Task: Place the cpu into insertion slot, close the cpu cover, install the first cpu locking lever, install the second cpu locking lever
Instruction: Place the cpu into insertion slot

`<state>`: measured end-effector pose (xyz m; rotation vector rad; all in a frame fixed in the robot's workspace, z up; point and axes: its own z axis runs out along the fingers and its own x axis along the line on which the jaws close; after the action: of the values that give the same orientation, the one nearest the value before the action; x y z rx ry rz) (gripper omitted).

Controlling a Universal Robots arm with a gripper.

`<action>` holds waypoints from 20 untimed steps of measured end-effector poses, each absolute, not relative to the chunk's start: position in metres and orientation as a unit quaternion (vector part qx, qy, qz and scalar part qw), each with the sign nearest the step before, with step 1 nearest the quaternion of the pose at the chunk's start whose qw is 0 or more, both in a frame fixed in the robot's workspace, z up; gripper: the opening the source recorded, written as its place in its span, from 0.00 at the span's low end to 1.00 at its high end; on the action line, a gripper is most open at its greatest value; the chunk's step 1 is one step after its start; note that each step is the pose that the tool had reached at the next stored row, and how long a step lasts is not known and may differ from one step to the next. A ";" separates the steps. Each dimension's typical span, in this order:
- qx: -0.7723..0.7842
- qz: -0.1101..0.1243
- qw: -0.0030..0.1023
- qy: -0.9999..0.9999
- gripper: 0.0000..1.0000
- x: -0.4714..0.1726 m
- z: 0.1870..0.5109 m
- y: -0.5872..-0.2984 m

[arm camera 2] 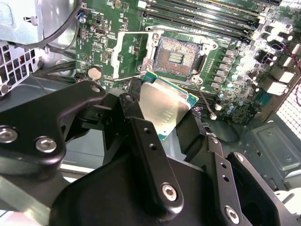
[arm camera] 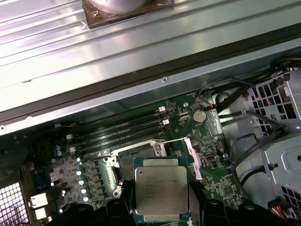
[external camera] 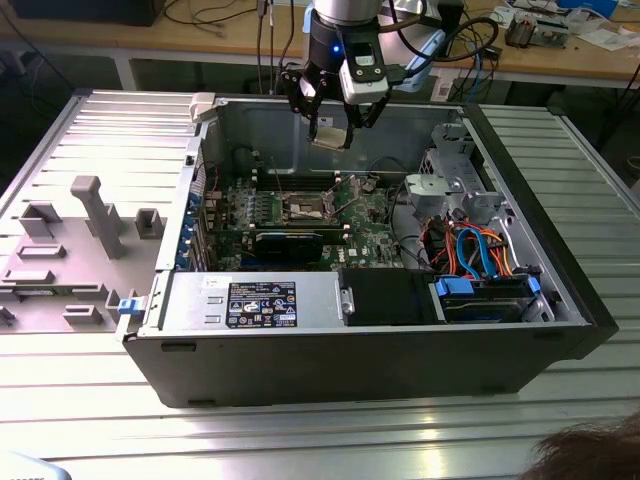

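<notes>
My gripper [external camera: 331, 128] hangs above the open computer case, shut on the cpu [external camera: 329, 135], whose pale top shows to the exterior camera. In both wrist views the cpu [arm camera 2: 164, 110] [arm camera: 161, 189] shows its silvery metal top between the black fingers [arm camera 2: 141, 136]. Below it on the green board lies the insertion slot [arm camera 2: 178, 56] [external camera: 305, 208], uncovered, its contact field exposed. The cpu cover [arm camera 2: 128, 52] stands swung open beside the slot. A thin locking lever [arm camera 2: 205, 102] sticks out near the slot's corner. The chip is well above the board and touches nothing but the fingers.
Long black memory slots [arm camera: 117, 132] run beside the socket. A drive cage [external camera: 455, 180] and blue and orange cables [external camera: 480, 255] fill the case on the exterior view's right. A black block [external camera: 385, 295] sits at the case front. Grey plastic parts [external camera: 95, 215] lie outside on the exterior view's left.
</notes>
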<state>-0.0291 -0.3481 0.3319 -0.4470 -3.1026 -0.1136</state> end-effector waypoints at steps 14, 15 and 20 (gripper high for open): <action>-0.148 -0.036 0.002 -0.988 0.55 -0.029 0.332 -0.348; -0.148 -0.036 0.002 -0.988 0.55 -0.029 0.332 -0.348; -0.151 -0.036 0.002 -0.988 0.55 -0.029 0.332 -0.348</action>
<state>-0.0291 -0.3481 0.3319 -0.4729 -3.0996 -0.1121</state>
